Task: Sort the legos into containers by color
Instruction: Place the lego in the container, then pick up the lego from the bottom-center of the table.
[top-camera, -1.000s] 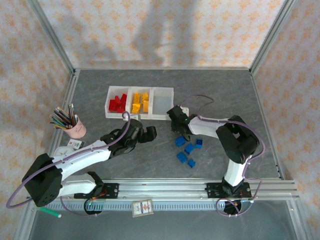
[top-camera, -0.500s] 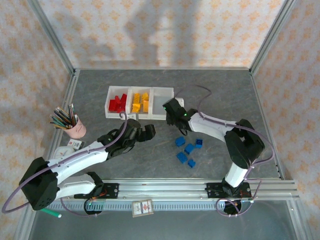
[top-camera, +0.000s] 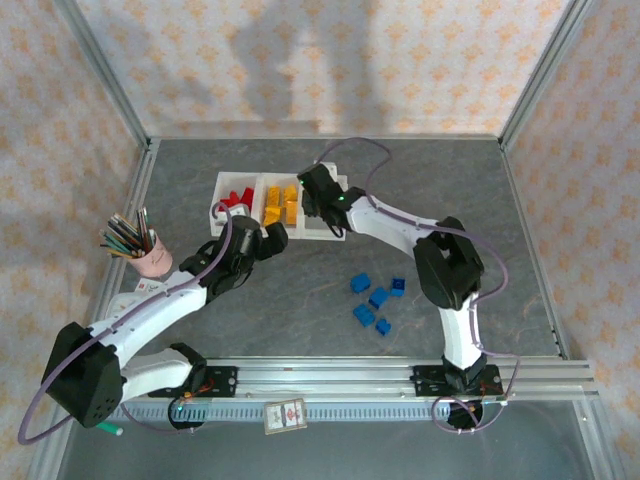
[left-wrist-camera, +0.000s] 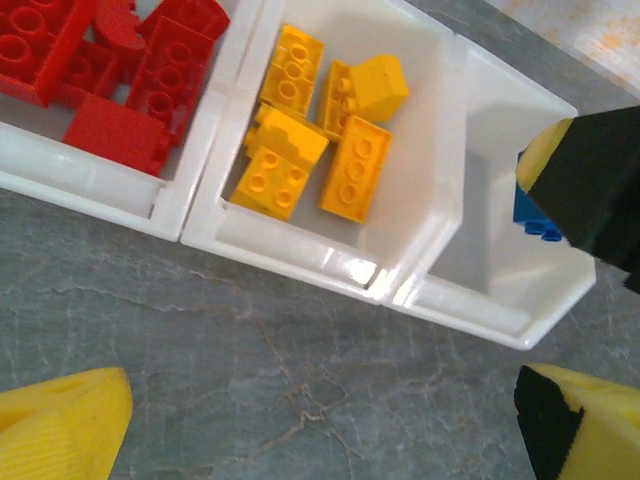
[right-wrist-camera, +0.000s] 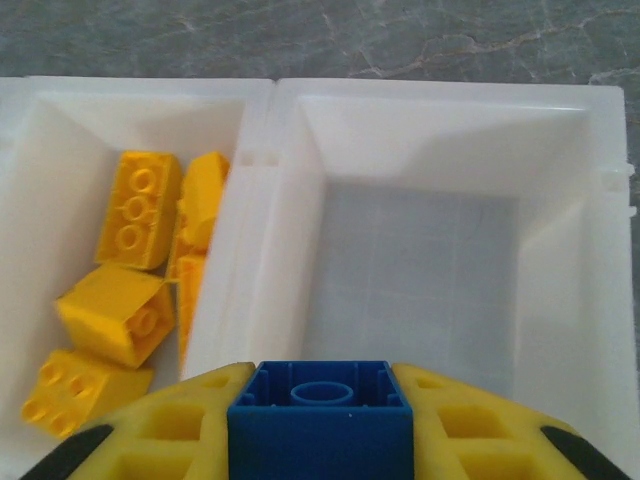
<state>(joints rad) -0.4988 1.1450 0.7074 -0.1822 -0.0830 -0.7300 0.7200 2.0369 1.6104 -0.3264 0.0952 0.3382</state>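
The right gripper (top-camera: 318, 200) hangs over the low white translucent plastic tray of three joined bins (top-camera: 240, 178), its yellow-padded jaws clenched on one small blue plastic toy brick (right-wrist-camera: 320, 420). Seen from the right wrist, the brick shows a face with a round tube at its middle and is pinched on both sides. The empty right-hand bin (right-wrist-camera: 420, 270) lies at 12 o'clock from it; whether the brick touches the bin cannot be told. The yellow-orange plastic bricks (right-wrist-camera: 130, 270) lie heaped in the middle bin (right-wrist-camera: 40, 170), at 10 o'clock. In the left wrist view the red plastic bricks (left-wrist-camera: 110, 70) fill the left-hand bin (left-wrist-camera: 100, 180), at 9 o'clock of the yellow-orange ones.

The left gripper (top-camera: 262, 240) sits just beside the tray's near wall, at 6 o'clock of the middle bin, its jaws released and spread wide with nothing between them. Its wrist view shows its yellow foam fingertips (left-wrist-camera: 60, 425) at the lower corners, bare table between them.

Five loose blue plastic bricks (top-camera: 378, 297) lie clustered on the grey stone-patterned table (top-camera: 450, 180), at 4 o'clock of the tray and well apart from it. A pink cup of coloured pencils (top-camera: 152, 260) stands near the table's left edge, at 8 o'clock of the tray.
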